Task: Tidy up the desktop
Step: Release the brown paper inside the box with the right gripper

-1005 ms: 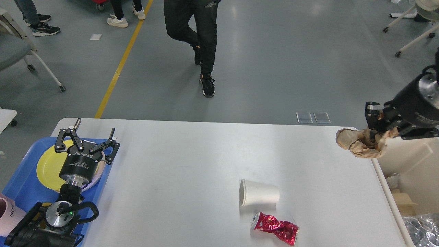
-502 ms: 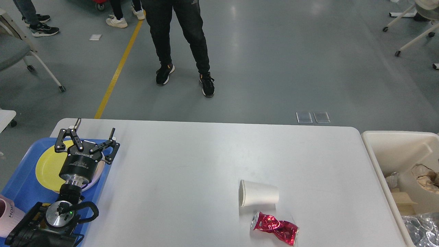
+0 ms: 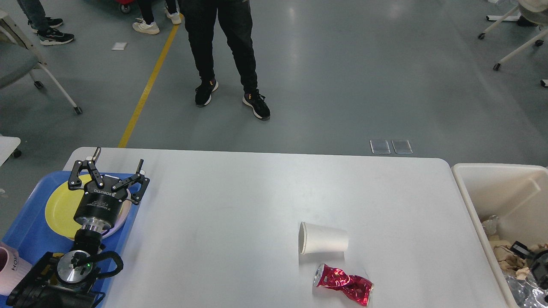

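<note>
The white desktop (image 3: 239,201) carries a white paper cup (image 3: 323,244) lying on its side, mouth to the left. Just in front of it lies a crushed red can (image 3: 344,287). My left gripper (image 3: 119,157) hangs open and empty over the far end of the blue tray (image 3: 25,231), above a yellow plate (image 3: 58,205). Only a small black part of my right gripper (image 3: 528,256) shows, low in the cream bin (image 3: 469,201) at the right edge; its fingers cannot be told apart. Crumpled brown paper (image 3: 505,254) lies in the bin beside it.
A pink cup (image 3: 7,265) stands at the tray's near left. Silver foil (image 3: 524,288) fills the bin's near corner. A person's legs (image 3: 222,47) stand on the floor beyond the table, with chairs (image 3: 25,64) at the far left and right.
One second ago my right gripper held the crumpled brown paper above the bin's edge. The paper now lies in the bin, and the gripper sits low there. The person has stepped left.
</note>
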`<control>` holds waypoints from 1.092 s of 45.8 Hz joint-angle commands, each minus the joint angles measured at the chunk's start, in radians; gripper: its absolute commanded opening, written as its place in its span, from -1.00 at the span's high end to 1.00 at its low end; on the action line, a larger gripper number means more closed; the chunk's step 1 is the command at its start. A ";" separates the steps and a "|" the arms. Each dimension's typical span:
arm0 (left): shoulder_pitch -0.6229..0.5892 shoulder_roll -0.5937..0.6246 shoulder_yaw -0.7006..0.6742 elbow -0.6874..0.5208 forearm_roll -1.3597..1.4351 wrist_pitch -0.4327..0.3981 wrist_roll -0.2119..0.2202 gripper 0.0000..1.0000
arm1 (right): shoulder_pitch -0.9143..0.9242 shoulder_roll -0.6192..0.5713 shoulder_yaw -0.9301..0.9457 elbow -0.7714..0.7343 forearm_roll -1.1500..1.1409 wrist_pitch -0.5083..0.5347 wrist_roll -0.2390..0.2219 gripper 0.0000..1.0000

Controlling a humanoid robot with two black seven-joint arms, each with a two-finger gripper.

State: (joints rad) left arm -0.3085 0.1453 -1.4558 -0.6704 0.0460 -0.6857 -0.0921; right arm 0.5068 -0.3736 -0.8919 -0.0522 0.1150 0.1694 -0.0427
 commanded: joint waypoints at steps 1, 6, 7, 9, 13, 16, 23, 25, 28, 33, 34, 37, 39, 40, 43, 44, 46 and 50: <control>0.000 -0.001 0.002 0.000 0.000 0.000 0.000 -0.94 | -0.011 0.010 -0.004 -0.014 0.000 -0.005 -0.002 1.00; 0.000 0.000 0.000 0.000 0.000 0.000 0.000 -0.94 | -0.016 0.012 -0.005 -0.012 0.000 -0.005 -0.002 1.00; 0.000 -0.001 0.000 0.000 0.000 0.000 0.000 -0.94 | -0.019 0.012 -0.005 -0.012 0.000 -0.005 -0.002 1.00; 0.000 -0.001 0.000 0.000 0.000 0.000 0.000 -0.94 | -0.019 0.015 -0.007 -0.012 -0.003 -0.005 -0.002 1.00; 0.000 -0.001 0.000 0.000 0.000 0.000 0.000 -0.94 | -0.031 0.021 -0.007 -0.009 -0.009 -0.005 -0.008 1.00; 0.000 -0.001 0.000 0.000 0.000 0.000 0.000 -0.94 | -0.040 0.022 -0.009 -0.009 -0.009 -0.005 -0.008 1.00; 0.000 -0.001 0.000 0.000 0.000 0.000 0.000 -0.94 | -0.054 0.018 -0.009 -0.011 -0.008 -0.014 -0.006 0.37; 0.000 0.000 0.000 0.000 0.000 0.000 0.000 -0.94 | -0.056 0.022 -0.007 -0.011 -0.008 -0.030 -0.006 0.09; 0.000 -0.001 0.000 0.000 0.000 0.000 0.000 -0.94 | -0.054 0.024 -0.007 -0.009 -0.008 -0.068 -0.005 -0.45; 0.000 -0.001 0.000 0.000 0.000 0.000 0.000 -0.94 | -0.048 0.024 -0.007 -0.008 -0.005 -0.110 -0.003 -1.00; 0.000 0.000 0.000 0.000 0.000 0.000 0.000 -0.94 | -0.048 0.024 -0.007 -0.008 -0.005 -0.111 -0.002 -1.00; 0.000 -0.001 0.000 0.000 0.000 0.000 0.000 -0.94 | -0.047 0.025 -0.010 -0.009 -0.005 -0.119 -0.003 -1.00; 0.000 -0.001 0.000 0.000 0.000 0.000 0.000 -0.94 | -0.050 0.025 -0.010 -0.011 -0.005 -0.120 -0.003 -1.00; 0.000 -0.001 0.000 0.000 0.000 0.000 0.000 -0.94 | -0.051 0.025 -0.010 -0.011 -0.005 -0.122 -0.003 -1.00; 0.000 -0.001 0.000 0.000 0.000 0.000 0.000 -0.94 | -0.053 0.021 -0.009 -0.011 -0.005 -0.122 -0.003 -1.00; 0.000 -0.001 0.000 0.000 0.000 0.000 0.000 -0.94 | -0.053 0.018 -0.007 -0.011 -0.005 -0.122 -0.003 -1.00; 0.000 -0.001 0.000 0.000 0.000 0.000 0.000 -0.94 | -0.051 0.015 -0.001 -0.008 -0.001 -0.120 -0.003 -1.00; 0.000 -0.001 0.000 0.000 0.000 0.000 0.000 -0.94 | -0.036 0.012 0.001 0.009 0.000 -0.107 -0.005 -1.00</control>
State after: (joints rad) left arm -0.3083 0.1445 -1.4557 -0.6704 0.0460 -0.6857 -0.0921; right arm 0.4561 -0.3566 -0.8956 -0.0615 0.1129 0.0491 -0.0461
